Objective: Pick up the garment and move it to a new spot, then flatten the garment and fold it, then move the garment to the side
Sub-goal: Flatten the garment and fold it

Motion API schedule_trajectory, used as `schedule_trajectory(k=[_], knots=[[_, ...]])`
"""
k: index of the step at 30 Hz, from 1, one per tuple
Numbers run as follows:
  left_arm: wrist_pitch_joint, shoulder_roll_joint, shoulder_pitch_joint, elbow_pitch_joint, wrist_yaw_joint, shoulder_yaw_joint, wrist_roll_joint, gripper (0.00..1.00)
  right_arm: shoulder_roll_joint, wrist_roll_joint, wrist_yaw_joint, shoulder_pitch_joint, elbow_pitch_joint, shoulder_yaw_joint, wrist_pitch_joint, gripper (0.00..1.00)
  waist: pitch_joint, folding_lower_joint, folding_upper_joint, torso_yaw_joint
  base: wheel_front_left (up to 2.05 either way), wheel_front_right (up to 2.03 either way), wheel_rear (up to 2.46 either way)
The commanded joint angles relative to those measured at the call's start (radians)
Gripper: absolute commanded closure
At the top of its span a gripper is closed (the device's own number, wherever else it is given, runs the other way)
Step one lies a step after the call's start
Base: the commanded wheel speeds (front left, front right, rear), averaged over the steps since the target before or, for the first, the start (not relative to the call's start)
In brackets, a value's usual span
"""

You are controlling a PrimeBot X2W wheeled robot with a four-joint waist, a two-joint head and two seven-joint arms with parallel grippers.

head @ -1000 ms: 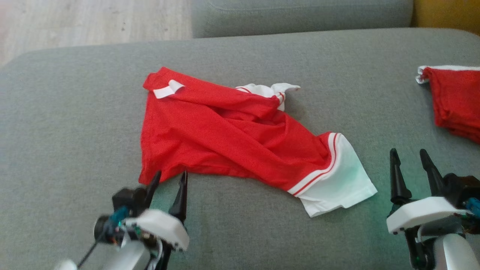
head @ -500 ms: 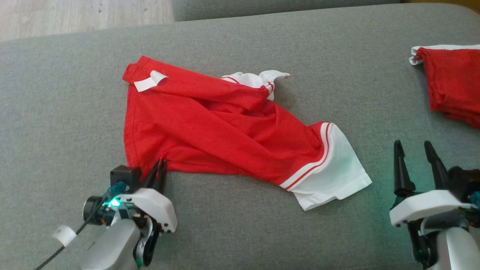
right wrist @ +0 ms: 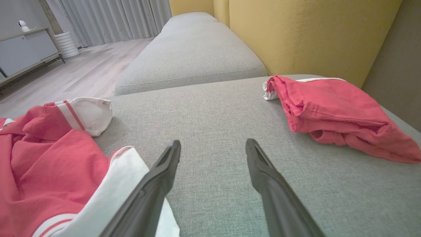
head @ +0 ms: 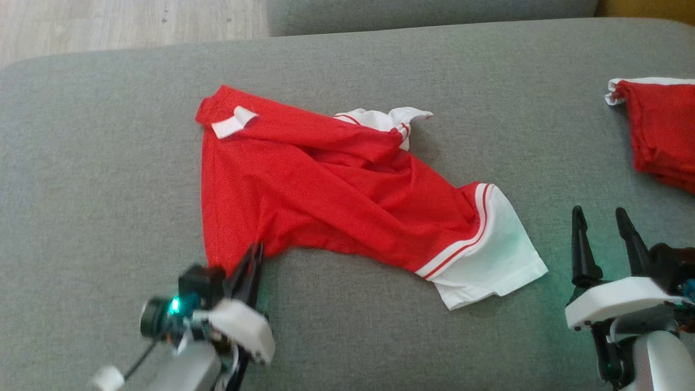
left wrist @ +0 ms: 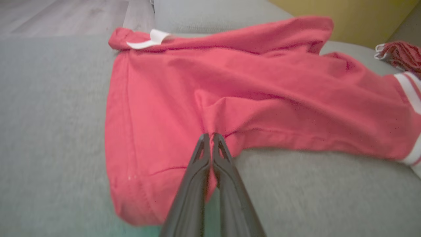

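the red garment [head: 326,190] lies crumpled on the grey sofa [head: 98,163]. the left gripper [head: 254,251], at its seven o'clock, is pinched shut on the hem [head: 326,248]; the right gripper [head: 600,216], at four o'clock, gapes empty. pull slowly and straight so the thin pinch doesn't slip.

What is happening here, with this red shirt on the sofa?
The robot is tugging at the red garment, which lies crumpled on the grey cushion. Its left claw is shut on the garment's near edge, and the cloth puckers at the pinch. Its right claw is open and holds nothing, beside the white sleeve. A second red garment, bundled, lies off to the right.
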Motion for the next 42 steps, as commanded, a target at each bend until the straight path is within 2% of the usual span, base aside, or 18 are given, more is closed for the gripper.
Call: schedule_trajectory(k=[1, 7, 15, 21, 22, 23, 24, 29, 42], knots=[[-0.011, 0.036, 0.026, -0.034, 0.013, 0.018, 0.01, 1.0, -0.007, 0.003, -0.001, -0.028, -0.029, 0.016, -0.015, 0.0, -0.003, -0.0001, 0.0, 0.005, 0.0, 0.0, 0.0], [-0.008, 0.034, 0.115, -0.041, 0.048, 0.009, -0.006, 1.0, -0.007, 0.002, -0.001, -0.024, -0.026, 0.014, -0.011, 0.0, -0.012, -0.0001, 0.0, 0.016, 0.0, 0.0, 0.0], [-0.036, 0.05, 0.152, -0.027, 0.084, 0.048, -0.03, 1.0, -0.007, -0.002, -0.001, -0.021, -0.018, 0.003, -0.005, 0.0, -0.026, -0.0001, 0.0, 0.027, 0.0, 0.0, 0.0], [-0.059, 0.067, 0.171, -0.043, 0.108, 0.086, -0.045, 1.0, -0.007, -0.013, -0.001, -0.014, -0.021, -0.084, -0.012, 0.0, -0.041, -0.0001, 0.0, 0.035, 0.0, 0.0, 0.0], [-0.062, 0.067, 0.174, -0.048, 0.109, 0.09, -0.047, 0.89, -0.007, -0.017, -0.001, -0.014, -0.025, -0.098, -0.012, 0.0, -0.043, -0.0001, 0.0, 0.035, 0.0, 0.0, 0.0], [-0.068, 0.064, 0.18, -0.061, 0.117, 0.097, -0.048, 0.47, -0.007, -0.027, -0.001, -0.012, -0.032, -0.126, -0.011, 0.0, -0.049, -0.0001, 0.0, 0.036, 0.0, 0.0, 0.0], [-0.071, 0.062, 0.182, -0.07, 0.123, 0.102, -0.047, 0.0, -0.007, -0.031, -0.001, -0.01, -0.037, -0.137, -0.01, 0.0, -0.052, -0.0001, 0.0, 0.036, 0.0, 0.0, 0.0], [-0.087, 0.051, 0.193, -0.133, 0.141, 0.131, -0.03, 0.0, -0.007, -0.04, -0.001, 0.006, -0.05, -0.141, 0.003, 0.0, -0.068, -0.0001, 0.0, 0.038, 0.0, 0.0, 0.0], [-0.092, 0.015, 0.271, -0.29, 0.158, 0.184, 0.029, 0.0, -0.007, 0.007, -0.001, 0.05, -0.04, 0.003, -0.042, 0.0, -0.164, -0.0001, 0.0, 0.066, 0.0, 0.0, 0.0]])
